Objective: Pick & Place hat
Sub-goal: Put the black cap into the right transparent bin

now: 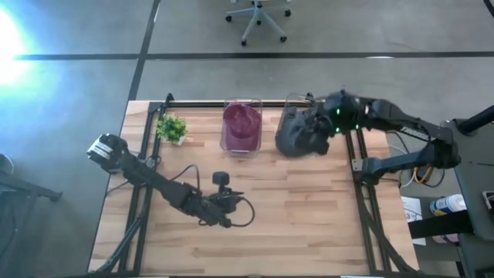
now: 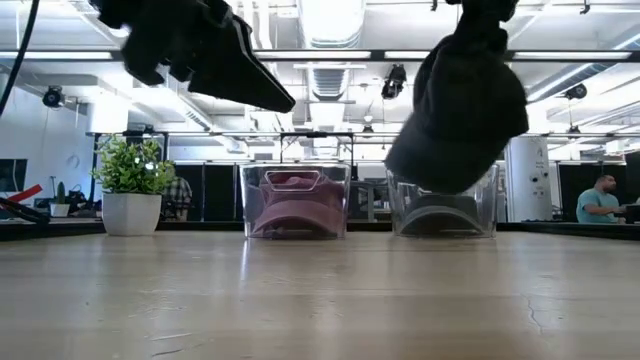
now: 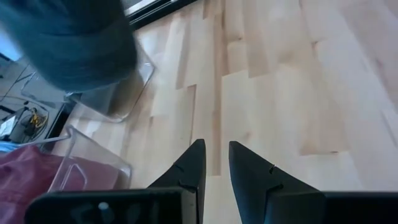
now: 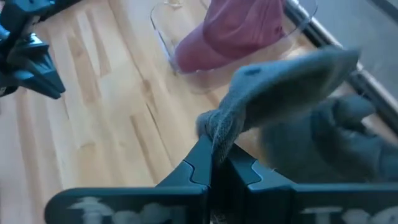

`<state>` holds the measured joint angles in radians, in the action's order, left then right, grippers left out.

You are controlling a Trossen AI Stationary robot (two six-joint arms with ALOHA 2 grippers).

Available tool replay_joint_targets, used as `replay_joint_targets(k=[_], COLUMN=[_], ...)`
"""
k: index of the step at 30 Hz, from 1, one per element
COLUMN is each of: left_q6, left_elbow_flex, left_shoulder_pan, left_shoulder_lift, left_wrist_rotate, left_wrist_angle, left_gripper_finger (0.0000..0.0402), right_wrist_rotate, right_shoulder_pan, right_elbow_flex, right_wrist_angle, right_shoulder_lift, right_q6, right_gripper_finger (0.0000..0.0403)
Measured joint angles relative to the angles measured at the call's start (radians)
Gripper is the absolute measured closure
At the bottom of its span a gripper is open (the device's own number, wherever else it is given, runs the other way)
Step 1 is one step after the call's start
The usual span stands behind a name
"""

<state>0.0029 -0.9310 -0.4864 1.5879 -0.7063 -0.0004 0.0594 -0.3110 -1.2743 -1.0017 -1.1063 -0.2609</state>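
The right gripper (image 4: 214,163), jaws clamped on the dark hat (image 1: 299,131), should centre it over the far-right clear bin (image 2: 443,210) before releasing, while the left gripper (image 3: 214,163), jaws slightly parted and empty, waits nearer.

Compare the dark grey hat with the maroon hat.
The dark grey hat hangs in the air, pinched by the right gripper; the maroon hat lies inside a clear bin. The grey one droops crumpled, the maroon one sits settled. They differ in colour. Both are caps near the table's far edge.
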Motion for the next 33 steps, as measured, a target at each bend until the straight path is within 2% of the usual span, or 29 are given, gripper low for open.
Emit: replay_joint_targets(k=[6, 11, 17, 20, 27, 33], left_q6=[-0.002, -0.026, -0.137, -0.153, -0.153, -0.153], left_elbow_flex=[0.000, 0.000, -0.013, -0.023, -0.060, -0.067], left_shoulder_pan=[0.045, 0.080, 0.131, 0.166, 0.240, 0.257], left_shoulder_lift=[0.000, 0.000, 0.000, 0.000, 0.001, 0.001], left_wrist_rotate=[0.000, 0.000, -0.036, -0.037, -0.040, -0.040], left_wrist_angle=[0.018, 0.061, 0.061, 0.060, 0.060, 0.060], left_gripper_finger=[0.0337, 0.0337, 0.0337, 0.0337, 0.0337, 0.0337], right_wrist_rotate=[0.195, 0.260, 0.267, 0.265, 0.176, 0.144], right_shoulder_pan=[-0.242, -0.374, -0.419, -0.421, -0.437, -0.436], right_elbow_flex=[-0.091, -0.258, -0.498, -0.560, -0.598, -0.529], right_wrist_angle=[-0.038, -0.175, -0.396, -0.398, -0.379, -0.381], right_shoulder_lift=[-0.086, -0.230, -0.388, -0.433, -0.432, -0.422], right_q6=[0.278, 0.487, 0.700, 0.733, 0.774, 0.783], right_gripper_finger=[0.0394, 0.0394, 0.0394, 0.0394, 0.0394, 0.0394])
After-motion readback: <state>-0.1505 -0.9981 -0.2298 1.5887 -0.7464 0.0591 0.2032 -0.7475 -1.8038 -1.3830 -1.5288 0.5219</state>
